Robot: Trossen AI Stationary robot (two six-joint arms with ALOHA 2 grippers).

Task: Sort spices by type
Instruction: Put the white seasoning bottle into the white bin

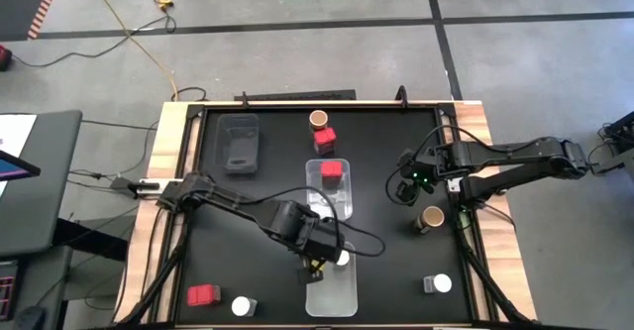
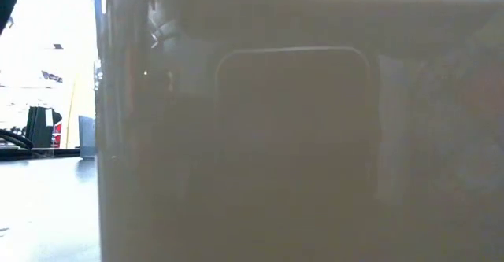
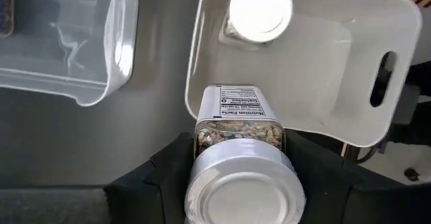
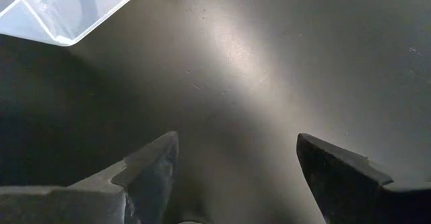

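Sorting in progress, read across the high view. Far left near edge of the tabletop [image 1: 258, 186]: one red spice box [image 1: 203, 295] and beside it a white-lidded jar [image 1: 241, 307], both unsorted. Dark grey tray [image 1: 240, 142] at the far left holds no spice. Left end effector [image 1: 315, 268] is clamped on a white-lidded spice jar [image 3: 237, 158], carried at the rim of the near clear tub [image 3: 350, 69]; another white-lidded jar [image 3: 260, 10] already stands inside that tub. Judged step: depositing the held jar with its kind. Next move calls for carrying it over the tub wall, lowering beside the jar inside without knocking it, then releasing. Centre: the middle clear tub [image 1: 330, 186] holds a red box [image 1: 333, 172]; beyond it a brown-topped jar [image 1: 318, 120] and another red box [image 1: 325, 137] stand touching. Right: right end effector [image 1: 408, 186] hangs over bare tabletop, fingers apart, holding nothing; a brown-topped jar [image 1: 430, 219] near it, a white-lidded jar [image 1: 437, 284] nearer the front edge.
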